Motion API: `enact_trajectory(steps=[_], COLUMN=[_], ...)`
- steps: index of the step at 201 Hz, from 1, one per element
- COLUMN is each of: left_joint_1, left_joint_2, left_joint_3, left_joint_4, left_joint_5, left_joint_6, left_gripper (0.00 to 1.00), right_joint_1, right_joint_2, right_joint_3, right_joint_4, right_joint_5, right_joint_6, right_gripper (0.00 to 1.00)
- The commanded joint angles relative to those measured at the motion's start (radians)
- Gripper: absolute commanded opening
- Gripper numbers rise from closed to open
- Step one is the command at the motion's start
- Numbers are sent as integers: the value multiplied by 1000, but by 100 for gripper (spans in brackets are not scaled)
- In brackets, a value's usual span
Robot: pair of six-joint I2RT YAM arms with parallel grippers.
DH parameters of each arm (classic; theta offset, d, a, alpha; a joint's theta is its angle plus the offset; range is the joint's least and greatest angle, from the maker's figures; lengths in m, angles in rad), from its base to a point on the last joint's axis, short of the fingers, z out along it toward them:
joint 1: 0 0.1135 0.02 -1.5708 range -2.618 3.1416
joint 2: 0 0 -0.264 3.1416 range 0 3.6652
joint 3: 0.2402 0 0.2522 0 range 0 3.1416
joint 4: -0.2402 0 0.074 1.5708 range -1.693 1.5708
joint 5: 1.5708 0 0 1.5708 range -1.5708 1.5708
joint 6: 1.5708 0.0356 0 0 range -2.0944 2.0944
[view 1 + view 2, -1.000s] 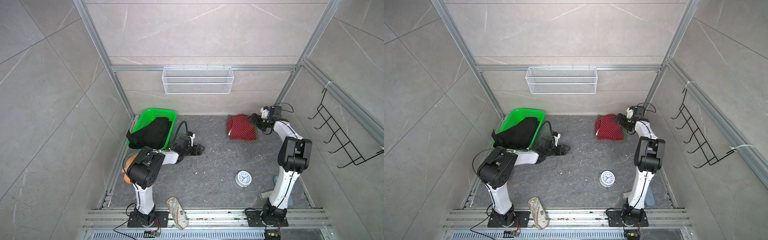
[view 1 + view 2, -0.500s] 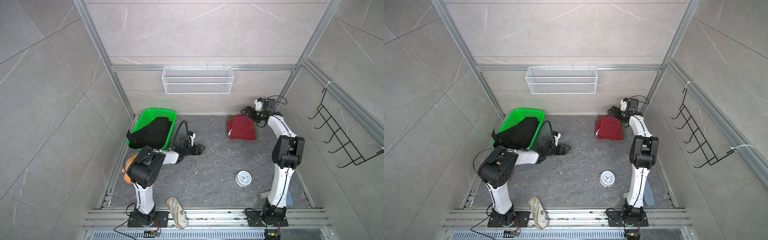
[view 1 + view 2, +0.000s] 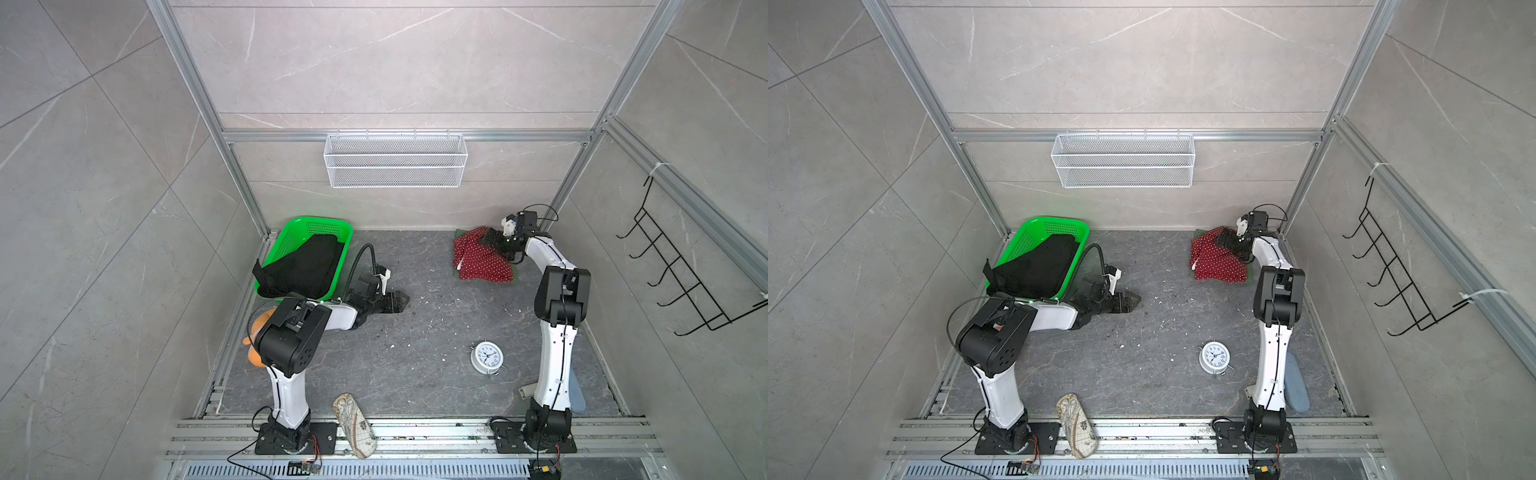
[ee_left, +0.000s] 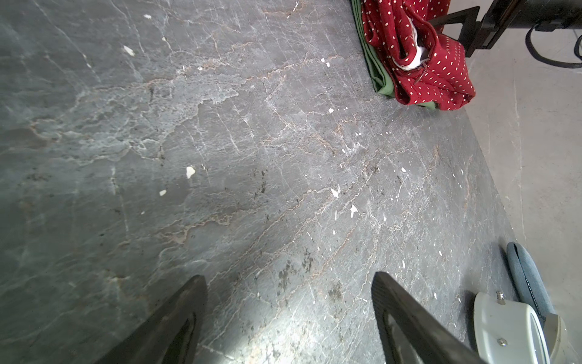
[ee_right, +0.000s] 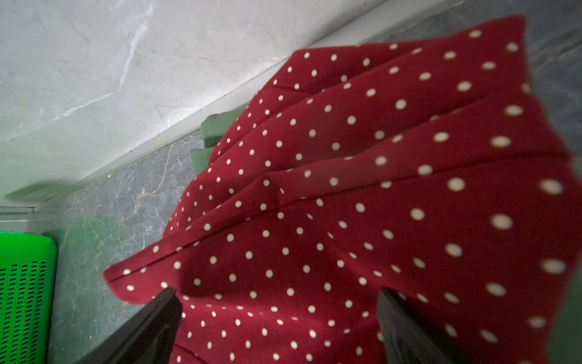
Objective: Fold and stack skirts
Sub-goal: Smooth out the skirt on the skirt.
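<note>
Spotted the left fingers (image 4: 176, 321) apart and empty over the desk (image 4: 252, 157). Found the black skirt (image 3: 303, 266) heaped unfolded in the green basket (image 3: 286, 245), far left. Caught the right fingers (image 5: 154, 321) wide apart over the red polka-dot skirt (image 5: 346, 205) atop the dark green skirt (image 5: 214, 129), far right. Could've snagged both layers with a deep pinch, wrecking the stack.

A green basket (image 3: 291, 245) stands at the back, an orange plush (image 3: 252, 332) near it. A clock (image 3: 487, 356) and a patterned pouch (image 3: 354, 424) lie further forward.
</note>
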Motion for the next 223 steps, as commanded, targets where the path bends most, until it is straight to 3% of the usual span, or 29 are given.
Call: enact_trajectory(steps=[1,67,152,223], left_joint_1=[-5,-5,-5,-5], left_joint_2=[-42,-29,-37,-42], left_joint_3=[0,1,-30,-15], left_joint_4=[11,34,54,57], left_joint_5=[10,12,14,14], left_joint_6=[28,20,19,28], left_gripper=[85,85,85,85], right_joint_1=[3,9,10,10], right_joint_2=[-90,-331,-335,-483], right_joint_3=[-43,-335,-566,-689], right_joint_4=[17,104,144,174], right_joint_5=[-17,-4,-25,-24], right_joint_6=[-48,-68,-34,-44], right_gripper=[100,100,100,100])
